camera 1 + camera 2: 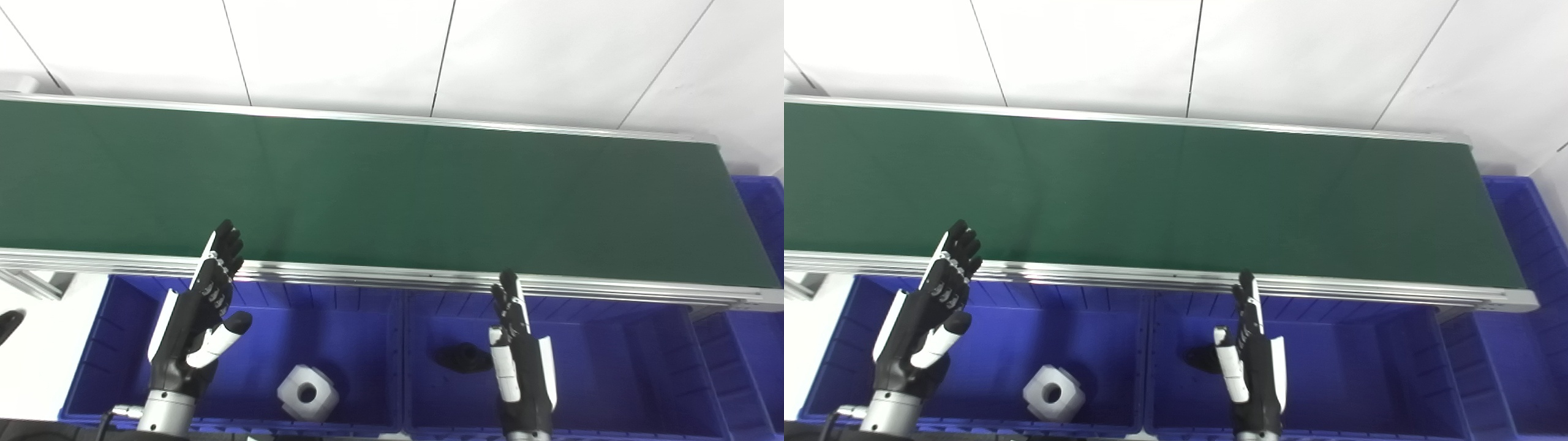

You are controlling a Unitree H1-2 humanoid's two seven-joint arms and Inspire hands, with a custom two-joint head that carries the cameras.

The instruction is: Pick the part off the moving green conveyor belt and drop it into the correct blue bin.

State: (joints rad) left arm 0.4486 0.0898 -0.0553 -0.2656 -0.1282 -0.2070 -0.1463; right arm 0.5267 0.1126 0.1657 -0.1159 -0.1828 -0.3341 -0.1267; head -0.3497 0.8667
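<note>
No part is visible on the green conveyor belt; a white part lies in the left blue bin and a black part in the right blue bin. The left hand and right hand, both spread and empty, should be held poised over the bins until a part is carried within reach.

The left hand is raised with fingers straight, pointing to about 1 o'clock, thumb spread toward 3 o'clock, holding nothing. The right hand stands edge-on, fingers together, pointing to 12 o'clock, empty.
</note>
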